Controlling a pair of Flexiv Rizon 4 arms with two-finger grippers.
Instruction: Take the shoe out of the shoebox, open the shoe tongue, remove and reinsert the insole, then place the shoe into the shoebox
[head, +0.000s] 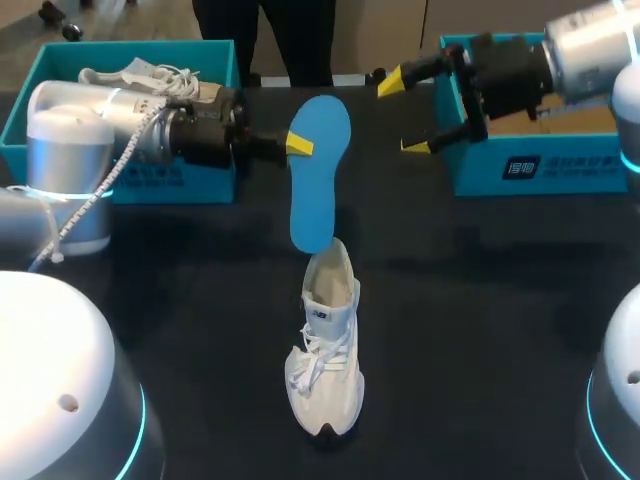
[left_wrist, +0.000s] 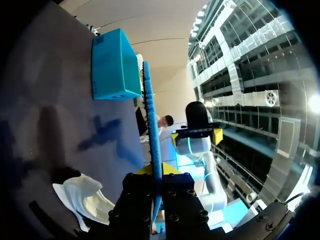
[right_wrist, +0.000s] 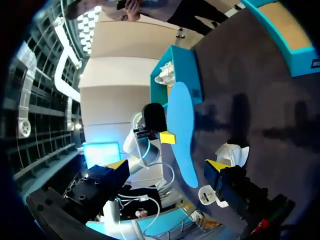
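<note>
Pinching the blue insole (head: 320, 170) near its broader end with the left gripper (head: 300, 145), one yellow fingertip (right_wrist: 168, 138) on each face, so clamped on it and carrying it clear of the black table (head: 480, 300). Holding it roughly flat and level, broader end toward the far side, narrower end toward the near side, well above the heel of the white sneaker (head: 325, 360). From the left wrist, showing only as a thin blue strip (left_wrist: 151, 125) running straight out from between the fingers of that gripper (left_wrist: 157, 172), with the sneaker (left_wrist: 85, 197) down beside it and the right shoebox (left_wrist: 112, 67) farther ahead. Finding the sneaker upright on its sole at the middle of the table, toe toward the near edge, heel toward the far side, laces loose across the tongue. Hovering the right gripper (head: 410, 115) above the table at the left side of the right shoebox (head: 560, 175), fingers spread wide with nothing between them, aimed at the insole (right_wrist: 181, 135) but apart from it; same wide spread from its own wrist (right_wrist: 167, 165). Placing the two teal boxes at the far side: left shoebox (head: 200, 185) behind the left arm (head: 120, 130), with a second white sneaker (head: 140, 75) inside; right shoebox with a bare brown floor.
</note>
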